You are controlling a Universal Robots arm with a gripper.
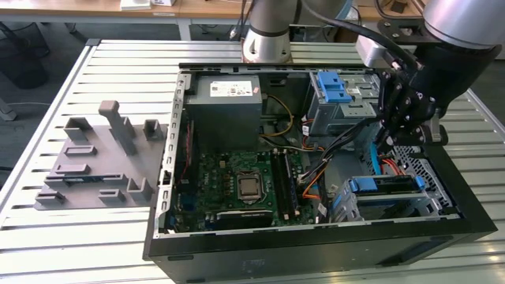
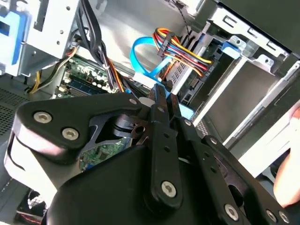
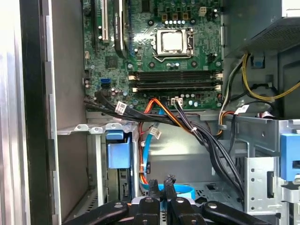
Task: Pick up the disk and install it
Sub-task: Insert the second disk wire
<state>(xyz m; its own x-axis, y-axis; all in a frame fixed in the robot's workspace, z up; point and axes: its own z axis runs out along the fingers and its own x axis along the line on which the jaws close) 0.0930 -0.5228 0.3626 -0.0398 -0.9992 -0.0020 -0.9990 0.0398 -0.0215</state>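
Item: open tower case (image 1: pixel 170 177) lying on a slatted metal table (image 1: pixel 87 236), seen from the room. Motherboard (image 1: pixel 245 183) at centre. Power-supply box (image 1: pixel 225 97) at 11 o'clock of it in the exterior view. Upper drive cage with blue latch (image 1: pixel 335 89) at 1 o'clock. Lower cage (image 1: pixel 394 201) at 4 o'clock. Grey fixture block (image 1: pixel 94 160) well apart on the table at 9 o'clock.

The disk (image 1: pixel 382 184): lodged in the lower cage, with the blue carrier end showing and the metal body mostly hidden. The same blue end appears in the first wrist view (image 3: pixel 117 150).

Claw (image 1: pixel 392 141): hangs inside the case between the two cages, at 12 o'clock of the disk and just above the cable bundle (image 3: pixel 187 126). In the first wrist view (image 3: pixel 162 185) its jaws stand nearly together, and they are most likely pinching a blue flat cable. That cable (image 2: pixel 140 51) loops just beside the tips.

Judgement: the step looks like handling the blue cable. Doing it well means keeping the tips out of the wire loops, staying square to the cage rails, and keeping hold of the blue cable and guiding it clear of the cage.
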